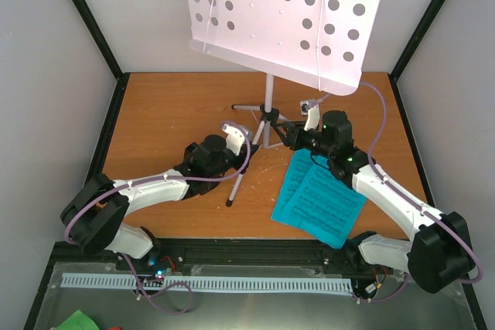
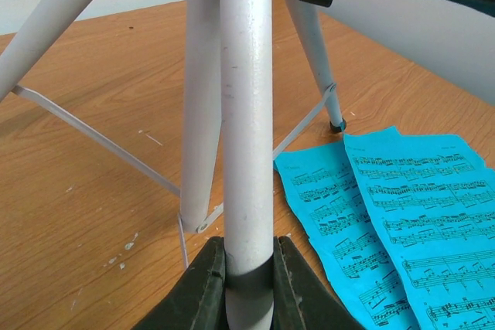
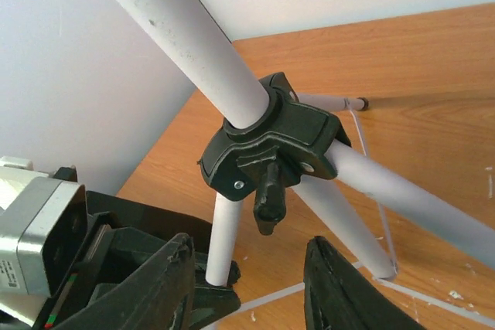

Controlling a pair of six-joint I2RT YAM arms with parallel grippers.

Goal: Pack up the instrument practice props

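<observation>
The grey music stand (image 1: 268, 102) stands at the table's middle, its perforated tray (image 1: 286, 13) high at the back. My left gripper (image 1: 246, 144) is shut on the stand's near leg (image 2: 247, 113), jaws clamped on both sides of the tube (image 2: 247, 256). My right gripper (image 1: 292, 135) is open just below the black tripod hub (image 3: 271, 141) and its knob (image 3: 269, 191), touching nothing (image 3: 247, 268). Two cyan sheet-music pages (image 1: 317, 199) lie flat to the right of the legs; they also show in the left wrist view (image 2: 402, 214). The metronome is out of view.
The wooden table (image 1: 170, 113) is closed in by white walls with black frame posts (image 1: 89, 17). A white slotted strip (image 1: 201, 284) runs along the near edge behind the arm bases. A green object (image 1: 77, 321) lies at the bottom left, off the table.
</observation>
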